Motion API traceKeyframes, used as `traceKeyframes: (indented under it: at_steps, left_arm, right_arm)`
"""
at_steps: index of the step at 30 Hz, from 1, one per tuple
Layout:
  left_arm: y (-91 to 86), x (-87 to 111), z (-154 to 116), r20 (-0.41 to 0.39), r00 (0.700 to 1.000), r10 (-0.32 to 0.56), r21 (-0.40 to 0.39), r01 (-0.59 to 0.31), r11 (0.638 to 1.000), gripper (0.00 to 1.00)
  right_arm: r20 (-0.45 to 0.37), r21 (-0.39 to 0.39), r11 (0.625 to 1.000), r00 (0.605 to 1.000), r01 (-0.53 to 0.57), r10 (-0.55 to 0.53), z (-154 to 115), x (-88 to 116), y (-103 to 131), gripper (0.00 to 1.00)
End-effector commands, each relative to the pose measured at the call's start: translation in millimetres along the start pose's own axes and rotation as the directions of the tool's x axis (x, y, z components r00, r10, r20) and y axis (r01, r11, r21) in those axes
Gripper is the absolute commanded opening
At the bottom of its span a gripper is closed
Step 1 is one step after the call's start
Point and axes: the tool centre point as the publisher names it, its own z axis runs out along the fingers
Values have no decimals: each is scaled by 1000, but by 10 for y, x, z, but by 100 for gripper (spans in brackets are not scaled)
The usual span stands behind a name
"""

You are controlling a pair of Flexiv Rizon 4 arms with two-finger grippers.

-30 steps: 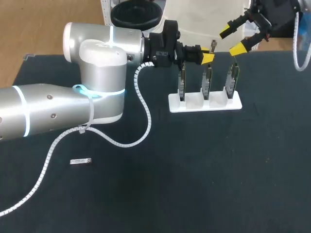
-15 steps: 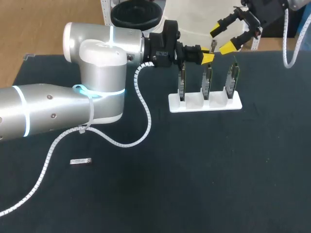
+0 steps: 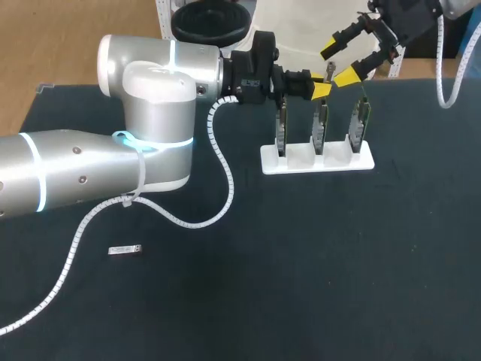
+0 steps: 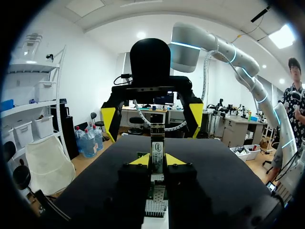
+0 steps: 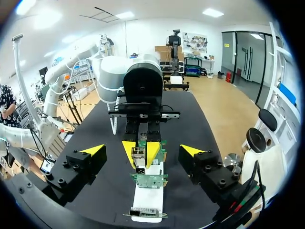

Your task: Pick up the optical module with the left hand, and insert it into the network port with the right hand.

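The left arm (image 3: 90, 162) stretched level across the worktop (image 3: 338, 263), its tool (image 3: 322, 89) clamped on the upright optical module (image 3: 328, 73) over the rack's (image 3: 316, 162) middle board (image 3: 321, 128), while the right tool (image 3: 340, 64) hung close by, fingers spread wide, gripping nothing.

Black matte bench (image 3: 338, 263), pale specks on top, evenly lit. Far edge and far left corner show in head view. Wrist views show its top stretching ahead.
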Motion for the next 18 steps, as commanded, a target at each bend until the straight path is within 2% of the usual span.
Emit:
traceKeyframes:
  at_steps: [1, 15, 16, 17, 18]
  left_arm:
    - [17, -3, 9, -3, 1000, -1, 3, 1, 1000, 0]
    - [17, -3, 9, -3, 1000, -1, 3, 1, 1000, 0]
    - [17, -3, 9, -3, 1000, -1, 3, 1, 1000, 0]
    - [17, -3, 9, -3, 1000, -1, 3, 1, 1000, 0]
    - [17, -3, 9, -3, 1000, -1, 3, 1, 1000, 0]
  right_arm:
    - [-3, 14, 1000, 1000, 2, -2, 15, -11, 46, 100]
    - [-5, 25, 1000, 1000, -2, 2, 16, -28, 49, 100]
    - [-6, 25, 1000, 1000, -2, 2, 15, -28, 49, 85]
    - [-5, 26, 1000, 1000, -2, 2, 14, -28, 49, 33]
    - [-5, 28, 1000, 1000, -2, 3, 14, -28, 49, 0]
